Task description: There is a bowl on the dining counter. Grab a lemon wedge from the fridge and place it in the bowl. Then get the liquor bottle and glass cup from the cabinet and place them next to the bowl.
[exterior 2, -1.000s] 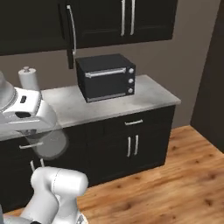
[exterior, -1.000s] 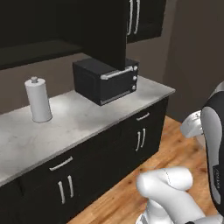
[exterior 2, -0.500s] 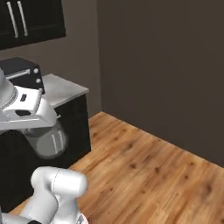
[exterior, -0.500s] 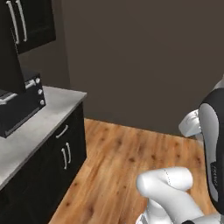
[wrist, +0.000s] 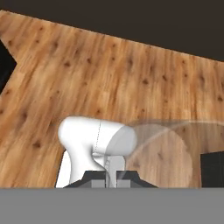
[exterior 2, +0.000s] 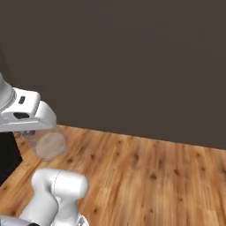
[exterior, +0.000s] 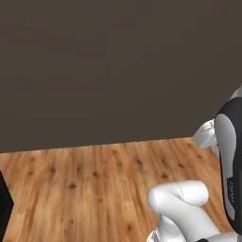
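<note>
The glass cup [exterior 2: 49, 144] is a clear tumbler hanging just under my white hand at the left of the right base view, above the wooden floor. My gripper [exterior 2: 39, 132] is shut on the cup's wall. In the hand view the glass cup [wrist: 157, 146] shows as a pale see-through disc to the right of my gripper [wrist: 111, 173], whose two dark tips stand close together at the bottom. The bowl, dining counter, lemon wedge, fridge, liquor bottle and upper cabinet are out of view.
A plain dark brown wall [exterior: 118, 71] faces the base, with wooden plank floor [exterior: 80, 189] in front of it. A black lower cabinet corner [exterior 2: 6, 154] sits at the far left edge, and its corner [exterior: 4, 208] also shows low in the left base view.
The whole picture has swung: the black cabinets, grey counter and toaster oven slid out to the left as the base turned. The cup has stayed in the shut gripper.
</note>
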Controlling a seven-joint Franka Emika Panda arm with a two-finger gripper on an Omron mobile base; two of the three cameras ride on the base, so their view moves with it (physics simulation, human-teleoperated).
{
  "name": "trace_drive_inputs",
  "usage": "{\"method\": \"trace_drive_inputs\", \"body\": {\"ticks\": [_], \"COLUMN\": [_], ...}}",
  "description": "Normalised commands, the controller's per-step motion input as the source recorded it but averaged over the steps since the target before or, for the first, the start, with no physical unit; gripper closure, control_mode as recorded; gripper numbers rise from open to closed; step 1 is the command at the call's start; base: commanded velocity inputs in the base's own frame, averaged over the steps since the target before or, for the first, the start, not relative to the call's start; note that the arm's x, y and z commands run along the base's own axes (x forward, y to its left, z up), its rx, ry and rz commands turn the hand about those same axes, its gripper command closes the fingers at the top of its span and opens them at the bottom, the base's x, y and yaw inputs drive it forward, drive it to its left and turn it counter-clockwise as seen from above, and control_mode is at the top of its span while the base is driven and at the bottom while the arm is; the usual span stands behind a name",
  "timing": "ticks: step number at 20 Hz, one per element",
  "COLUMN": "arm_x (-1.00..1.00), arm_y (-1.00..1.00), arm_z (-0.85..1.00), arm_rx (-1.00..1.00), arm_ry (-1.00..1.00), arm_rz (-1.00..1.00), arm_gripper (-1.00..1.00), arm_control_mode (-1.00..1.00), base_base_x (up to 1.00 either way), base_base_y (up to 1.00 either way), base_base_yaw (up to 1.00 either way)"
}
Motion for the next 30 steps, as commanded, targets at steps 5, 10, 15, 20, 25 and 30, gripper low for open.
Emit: {"method": "trace_drive_inputs", "body": {"ticks": [5, 10, 15, 20, 25, 30], "arm_x": [0.0, 0.0, 0.0, 0.0, 0.0, 0.0], "arm_y": [0.0, 0.0, 0.0, 0.0, 0.0, 0.0], "arm_z": [0.0, 0.0, 0.0, 0.0, 0.0, 0.0], "arm_rx": [0.0, 0.0, 0.0, 0.0, 0.0, 0.0], "arm_ry": [0.0, 0.0, 0.0, 0.0, 0.0, 0.0], "arm_rz": [0.0, 0.0, 0.0, 0.0, 0.0, 0.0], "arm_gripper": [1.0, 1.0, 1.0, 1.0, 1.0, 1.0], "arm_control_mode": [1.0, 1.0, 1.0, 1.0, 1.0, 1.0], "base_base_x": [0.9, 1.0, 1.0, 0.94, 0.47, 0.33], "base_base_y": [-0.24, 0.0, 0.0, -0.08, -0.15, -0.23], "base_base_yaw": [-0.46, -0.36, -0.34, -0.46, -0.69, -0.73]}}
